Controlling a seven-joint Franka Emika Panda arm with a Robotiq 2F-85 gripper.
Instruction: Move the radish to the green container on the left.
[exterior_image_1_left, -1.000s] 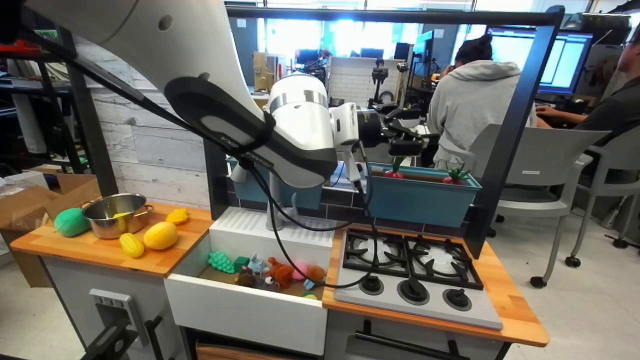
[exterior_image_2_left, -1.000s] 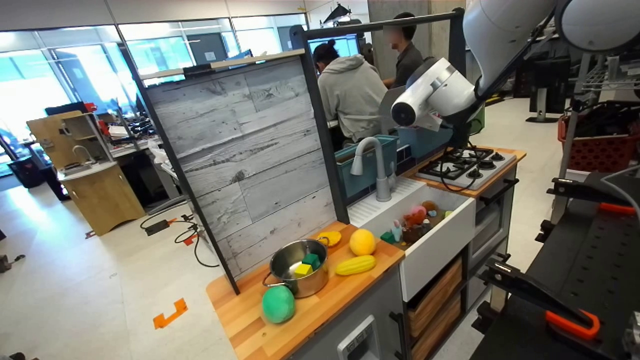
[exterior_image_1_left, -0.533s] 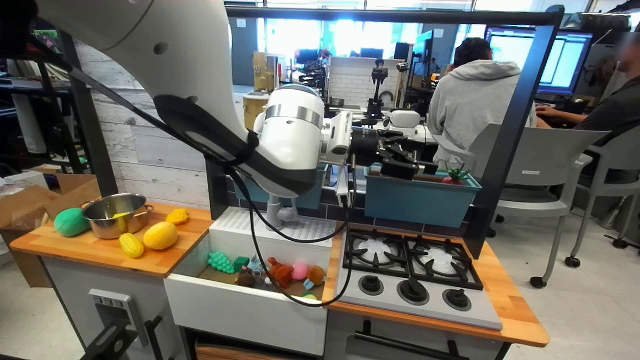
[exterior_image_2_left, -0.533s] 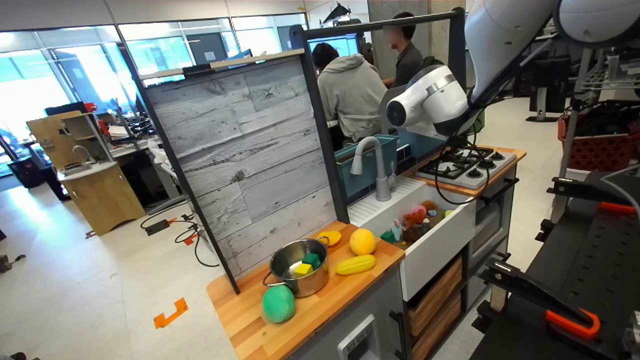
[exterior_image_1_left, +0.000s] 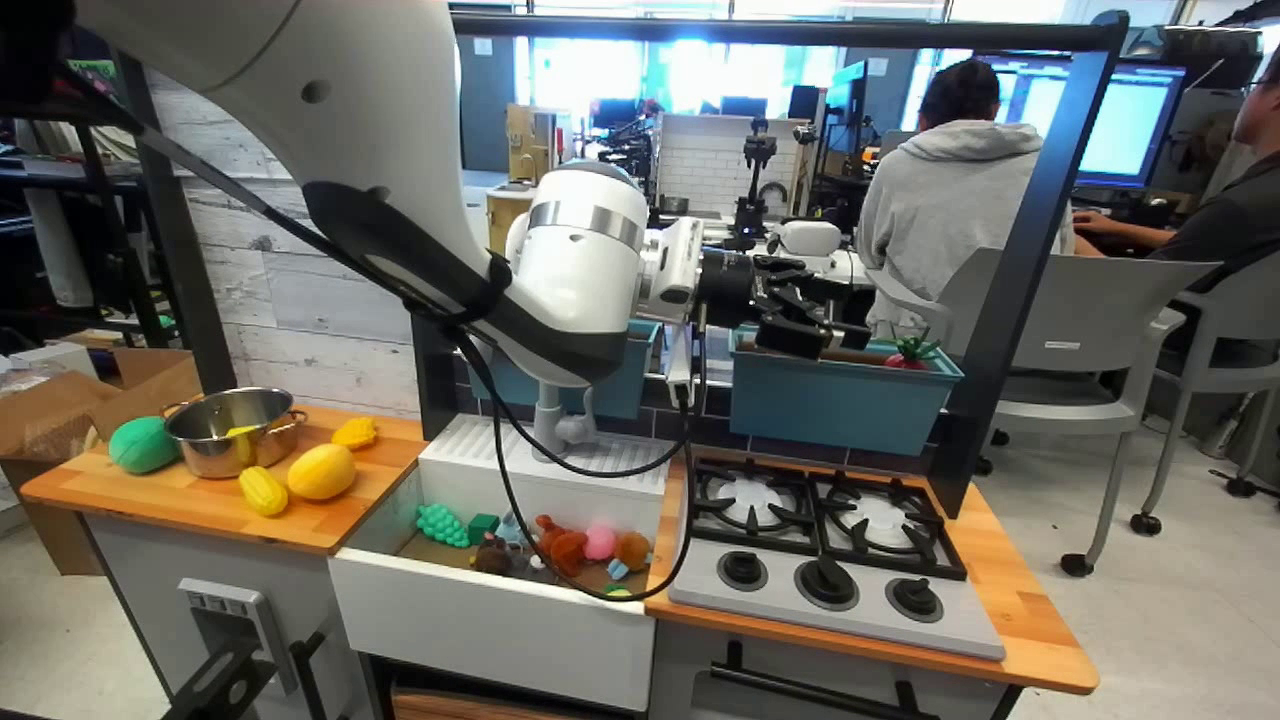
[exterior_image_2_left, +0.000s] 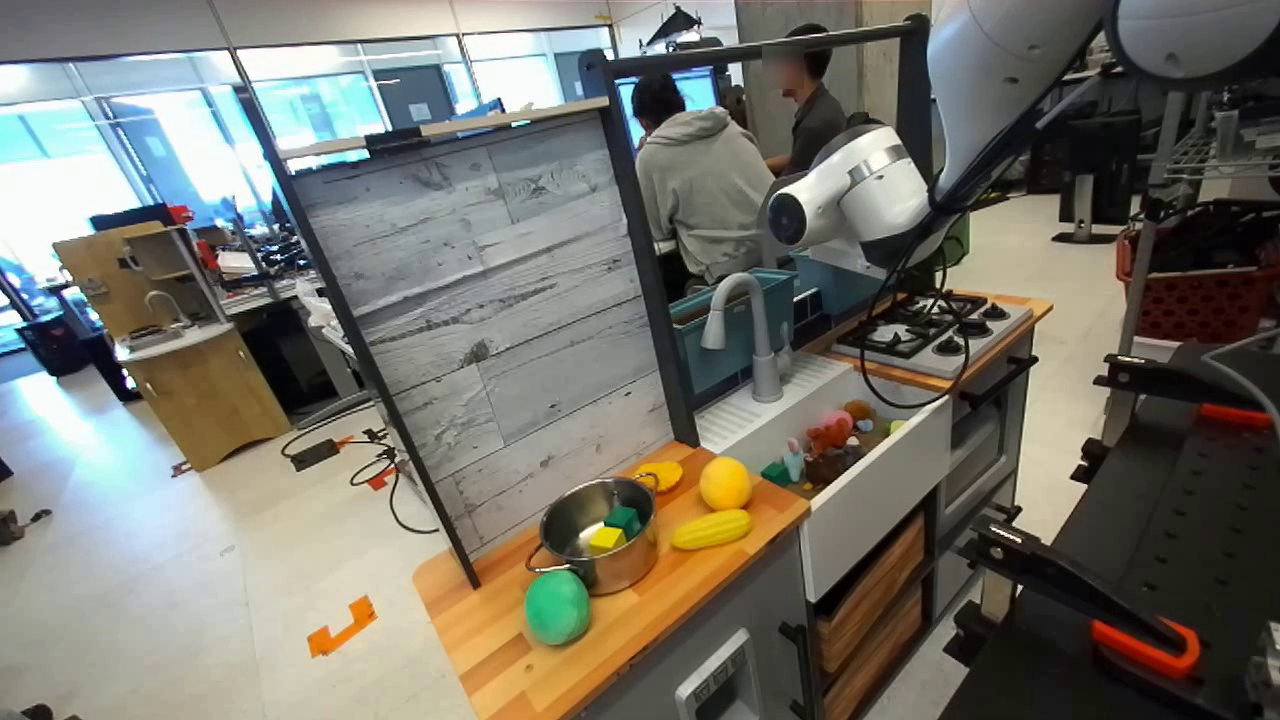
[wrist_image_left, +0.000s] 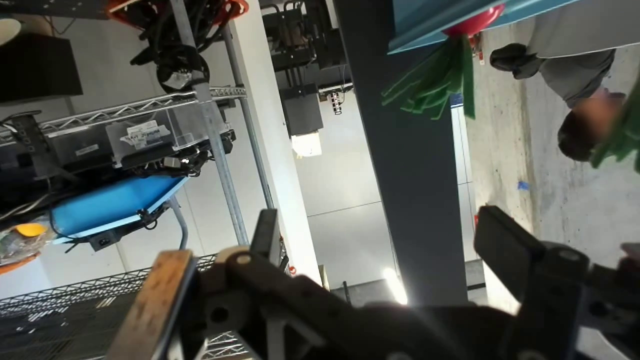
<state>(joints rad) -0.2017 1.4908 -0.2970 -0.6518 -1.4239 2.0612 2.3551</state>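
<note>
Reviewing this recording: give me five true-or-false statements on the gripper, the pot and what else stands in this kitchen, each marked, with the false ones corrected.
1. The gripper is open in the wrist view. True.
2. The sink lies between the pot and the stove. True.
3. The pot holds a single block. False: in an exterior view, a yellow block and a green block are in it.
4. A radish sits in a teal planter. True.
5. That teal planter stands beside the pot. False: it is up behind the stove.

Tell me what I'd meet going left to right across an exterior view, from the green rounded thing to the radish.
Green rounded thing, metal pot, yellow rounded thing, knobbly green bunch, dark green block, pink round thing, radish.
</note>
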